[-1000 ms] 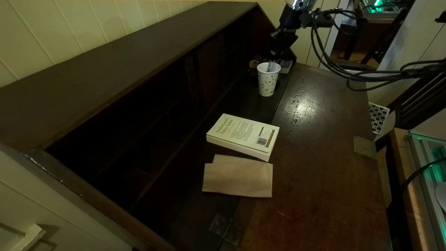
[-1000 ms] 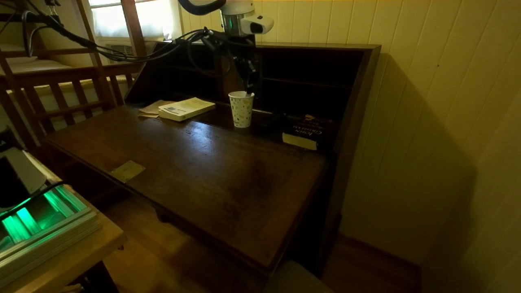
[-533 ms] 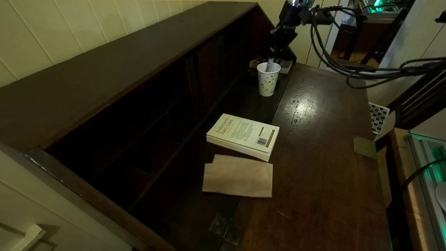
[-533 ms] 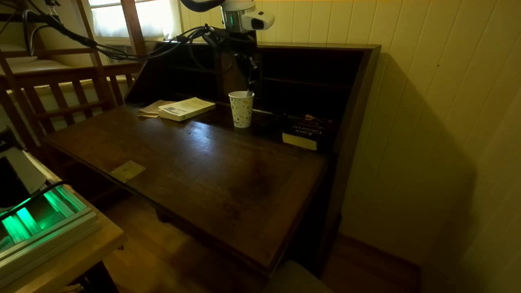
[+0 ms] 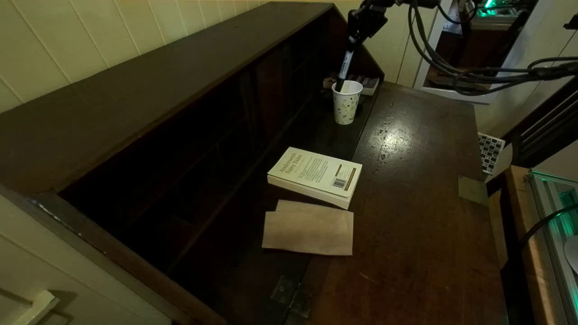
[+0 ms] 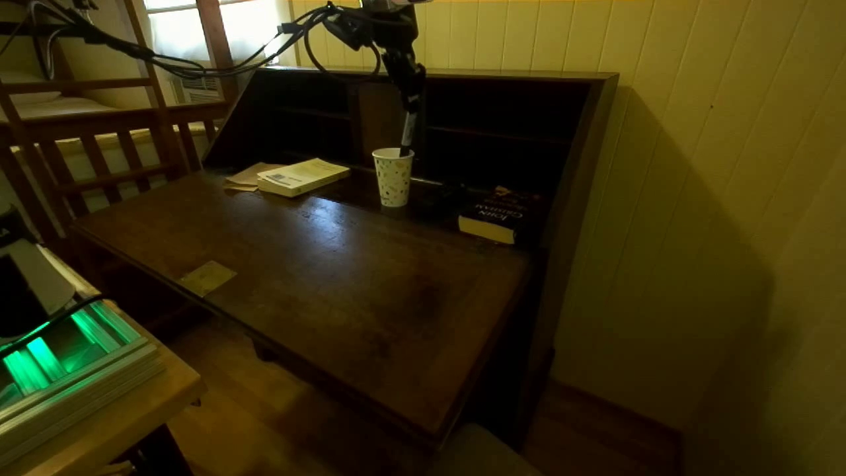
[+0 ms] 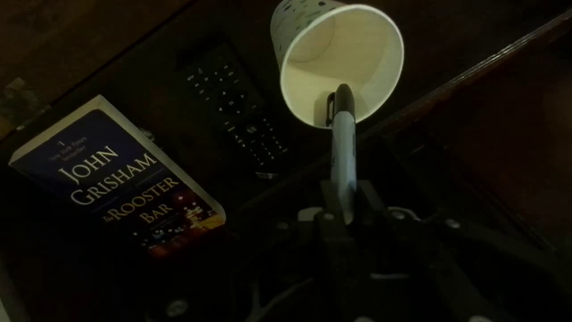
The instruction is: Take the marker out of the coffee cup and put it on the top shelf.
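See the marker (image 7: 343, 152) clamped between the jaws, pinched from both sides on its pale barrel. Hanging at a slant with the dark cap downward, its clip to one side, and the capped end at the mouth of the coffee cup (image 5: 346, 108). Overlapping that mouth in both exterior views and in the wrist view; hard to say whether dipped below the rim, touching it or just over it. See the cup itself, white and speckled, standing upright on the dark wooden surface (image 5: 420, 216).

Find the top shelf (image 5: 194, 58) in an exterior view, running along the pale panelled wall (image 5: 81, 40) above shadowed compartments (image 5: 189, 153), apart from the marker.

In the wrist view, spot a black remote control (image 7: 237, 116) lying between the cup and a dark-covered book (image 7: 120, 179), lettered "John Grisham" and "The Rooster Bar". In an exterior view, make out a white book (image 5: 311, 176) lying flat, marked "Andersen's Fairy Tales", with folded brown paper (image 5: 309, 232) just beside it. Follow black cables (image 5: 562, 70) looping away from the arm (image 6: 396, 33). Notice, in an exterior view, a brass-coloured plate (image 6: 208, 277) set at the edge of the surface.
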`<action>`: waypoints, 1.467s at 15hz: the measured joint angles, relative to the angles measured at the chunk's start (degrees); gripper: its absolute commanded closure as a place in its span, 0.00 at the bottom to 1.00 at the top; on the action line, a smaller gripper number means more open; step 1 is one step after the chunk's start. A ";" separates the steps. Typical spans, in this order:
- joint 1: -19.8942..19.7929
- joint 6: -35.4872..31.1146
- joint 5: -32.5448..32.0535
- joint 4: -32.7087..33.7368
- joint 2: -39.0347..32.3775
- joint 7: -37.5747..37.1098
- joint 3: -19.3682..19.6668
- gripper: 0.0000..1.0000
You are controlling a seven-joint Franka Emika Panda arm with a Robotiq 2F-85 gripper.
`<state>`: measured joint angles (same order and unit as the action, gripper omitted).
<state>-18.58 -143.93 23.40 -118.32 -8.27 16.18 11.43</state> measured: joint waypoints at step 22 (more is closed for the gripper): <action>4.45 -30.89 -23.56 -12.32 5.37 3.56 0.51 0.96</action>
<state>-14.13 -174.82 -0.16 -130.65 -2.90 19.74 11.94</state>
